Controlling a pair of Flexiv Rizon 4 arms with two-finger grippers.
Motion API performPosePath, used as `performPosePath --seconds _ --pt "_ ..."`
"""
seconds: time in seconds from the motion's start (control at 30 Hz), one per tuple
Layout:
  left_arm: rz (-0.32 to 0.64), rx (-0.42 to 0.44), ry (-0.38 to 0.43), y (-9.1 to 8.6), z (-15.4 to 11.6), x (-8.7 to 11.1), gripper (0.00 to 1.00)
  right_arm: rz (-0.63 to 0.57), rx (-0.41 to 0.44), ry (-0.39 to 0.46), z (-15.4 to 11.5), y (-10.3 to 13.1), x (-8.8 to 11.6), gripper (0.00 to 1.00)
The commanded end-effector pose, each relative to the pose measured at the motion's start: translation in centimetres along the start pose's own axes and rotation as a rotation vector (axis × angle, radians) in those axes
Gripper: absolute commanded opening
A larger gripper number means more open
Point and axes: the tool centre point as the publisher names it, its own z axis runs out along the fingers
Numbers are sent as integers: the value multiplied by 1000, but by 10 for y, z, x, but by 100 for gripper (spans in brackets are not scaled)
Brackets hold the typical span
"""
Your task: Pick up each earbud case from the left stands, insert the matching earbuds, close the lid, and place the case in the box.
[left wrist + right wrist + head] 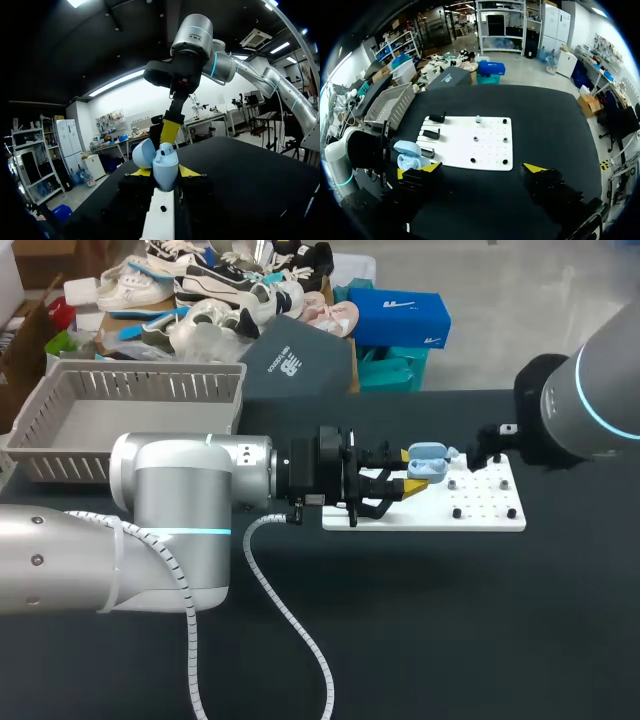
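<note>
The left gripper (413, 472), in the middle of the head view, clamps a light blue earbud case (432, 460) with its lid open, over the middle of a white pegboard (490, 517). The right gripper (480, 168) hangs close by the case, fingers spread wide and holding nothing. A grey basket (140, 385) sits at upper left.

Bright, even light fell from overhead on the matte black surface (430, 630), which showed only a dull grey sheen ahead of the left pincer (419, 477). The white board (485, 505) beneath that pincer was the brightest patch, and soft highlights ran along the left arm's silver casing (175, 515).
</note>
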Motion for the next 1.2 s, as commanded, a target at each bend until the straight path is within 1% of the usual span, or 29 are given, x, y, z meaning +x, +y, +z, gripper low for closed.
performPosePath --seconds 0.03,0.1,0.17,0.33,0.57,0.67,0.87,1.07,1.2 --pt "1 -3 -2 -1 0 1 0 13 -22 -17 8 -4 0 100" --pt "1 -3 -2 -1 0 1 0 16 -31 -20 17 -10 -4 100" --pt "1 -3 -2 -1 0 1 0 13 -60 -28 23 -15 -7 100" --pt "1 -3 -2 -1 0 1 0 0 -94 -3 45 -27 -19 100" --pt "1 -3 -2 -1 0 1 0 -11 -139 25 77 -30 -37 100" --pt "1 -3 -2 -1 0 1 0 -6 -155 35 89 -24 -46 100" --pt "1 -3 -2 -1 0 1 0 22 -197 66 110 -7 -54 100" --pt "1 -3 -2 -1 0 1 0 41 -198 96 123 4 -53 100" --pt "1 -3 -2 -1 0 1 0 53 -204 113 127 7 -49 100"
